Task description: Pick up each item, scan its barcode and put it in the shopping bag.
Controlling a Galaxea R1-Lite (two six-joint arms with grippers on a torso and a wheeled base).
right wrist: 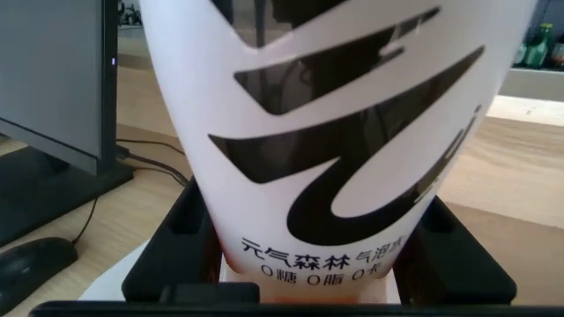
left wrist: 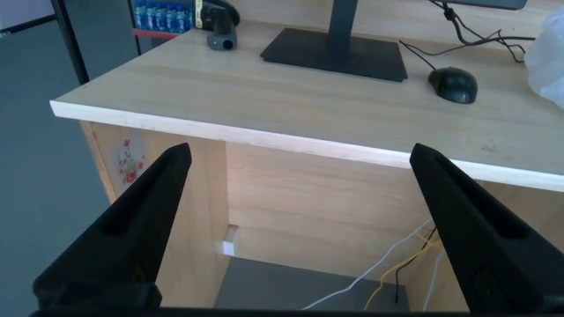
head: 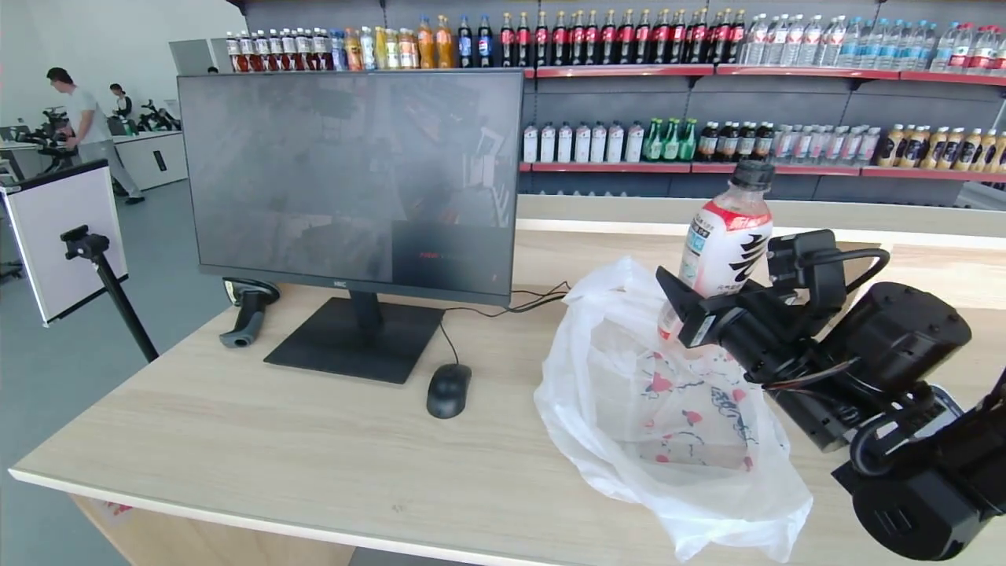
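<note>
right end effector [head: 698,305] is clamped around the lower part of the drink bottle [head: 727,236], one finger on each side of the sleeve. the bottle stands upright in the right-centre of the head view, up off the counter [head: 275,448] and, as far as i can tell, right over the top edge of the shopping bag [head: 668,440]. the bag is slumped on the counter at lower right, thin and floppy, so i wouldn't count on its mouth holding open by itself. the bottle looks like ordinary thin plastic with a smooth shrink label. my guess is it's slick, a bit squashy if you pinch hard, and fairly heavy if it's full. a low grip on the body like this one seems sensible, since the neck is narrow and the cap end would swing. the wrist view shows the label [right wrist: 335,132] wedged between the fingers, so the barcode may be partly covered. the handheld scanner [head: 247,310] sits at left-centre beside the monitor [head: 354,181] stand. left end effector [left wrist: 300,167] is spread wide with nothing in it, out in front of the counter's near edge.
</note>
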